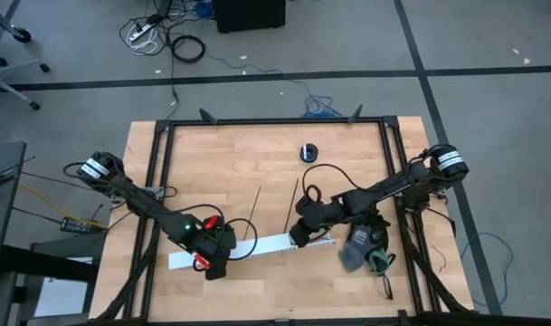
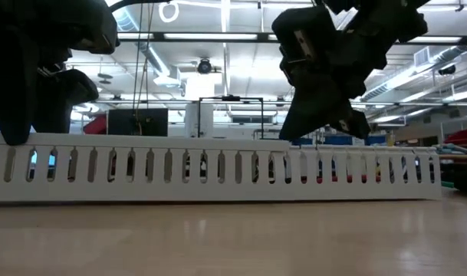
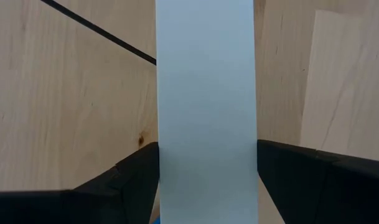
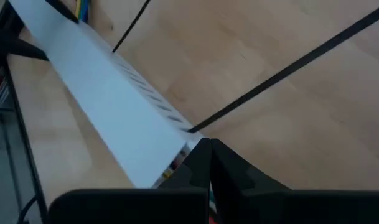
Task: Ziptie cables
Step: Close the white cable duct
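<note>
Wooden table (image 1: 347, 281) carries white slotted channel (image 1: 275, 245), two zipties (image 1: 255, 215), black disc (image 1: 308, 152).

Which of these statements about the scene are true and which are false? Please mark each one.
1. The left gripper has one finger on each side of the white slotted channel. True.
2. The channel stands upright on one end. False: it lies flat along the wooden table.
3. Two zipties lie on the table, on the far side of the channel. True.
4. The right gripper is wide open above the middle of the channel. False: its fingertips meet, at the channel's right end.
5. A small round black object sits near the table's far edge. True.
6. The zipties are white. False: they are black.
</note>
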{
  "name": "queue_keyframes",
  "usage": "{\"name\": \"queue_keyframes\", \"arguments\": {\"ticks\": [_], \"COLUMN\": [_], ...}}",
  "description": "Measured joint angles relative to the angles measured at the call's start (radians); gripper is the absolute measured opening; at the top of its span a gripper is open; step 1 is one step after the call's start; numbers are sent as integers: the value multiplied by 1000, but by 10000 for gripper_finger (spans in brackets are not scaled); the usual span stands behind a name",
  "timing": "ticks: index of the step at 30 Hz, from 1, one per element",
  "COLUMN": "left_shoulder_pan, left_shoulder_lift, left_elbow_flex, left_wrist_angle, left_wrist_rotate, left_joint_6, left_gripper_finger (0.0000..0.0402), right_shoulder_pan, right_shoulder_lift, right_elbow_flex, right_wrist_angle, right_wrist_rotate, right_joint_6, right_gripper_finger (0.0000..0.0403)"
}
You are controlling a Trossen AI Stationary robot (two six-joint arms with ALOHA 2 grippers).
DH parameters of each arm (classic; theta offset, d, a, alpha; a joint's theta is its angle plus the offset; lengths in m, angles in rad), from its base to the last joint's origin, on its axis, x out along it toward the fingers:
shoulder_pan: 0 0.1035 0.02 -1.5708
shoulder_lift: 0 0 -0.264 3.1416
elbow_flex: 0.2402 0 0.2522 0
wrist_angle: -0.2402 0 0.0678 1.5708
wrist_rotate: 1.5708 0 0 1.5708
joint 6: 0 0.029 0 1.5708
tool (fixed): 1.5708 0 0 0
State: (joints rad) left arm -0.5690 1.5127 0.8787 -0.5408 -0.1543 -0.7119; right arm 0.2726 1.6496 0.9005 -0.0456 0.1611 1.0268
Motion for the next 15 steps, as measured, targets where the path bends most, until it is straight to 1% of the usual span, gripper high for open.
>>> {"name": "queue_keyframes", "arguments": {"ticks": [4,8,15], "left_shoulder_pan": [0,0,-1], "left_shoulder_lift": [0,0,0], "left_elbow_flex": [0,0,0], "left_wrist_angle": [-1,-5,-4], "left_wrist_rotate": [0,12,18], "left_joint_6": [3,2,-11], "left_gripper_finger": [241,241,241], "right_shoulder_pan": [-5,-5,5], "right_shoulder_lift": [34,61,60], "right_elbow_flex": [0,0,0], "right_wrist_angle": [9,71,82], "right_wrist_rotate": [-30,-57,-73], "right_joint_6": [0,1,9], "right_gripper_finger": [0,0,0]}}
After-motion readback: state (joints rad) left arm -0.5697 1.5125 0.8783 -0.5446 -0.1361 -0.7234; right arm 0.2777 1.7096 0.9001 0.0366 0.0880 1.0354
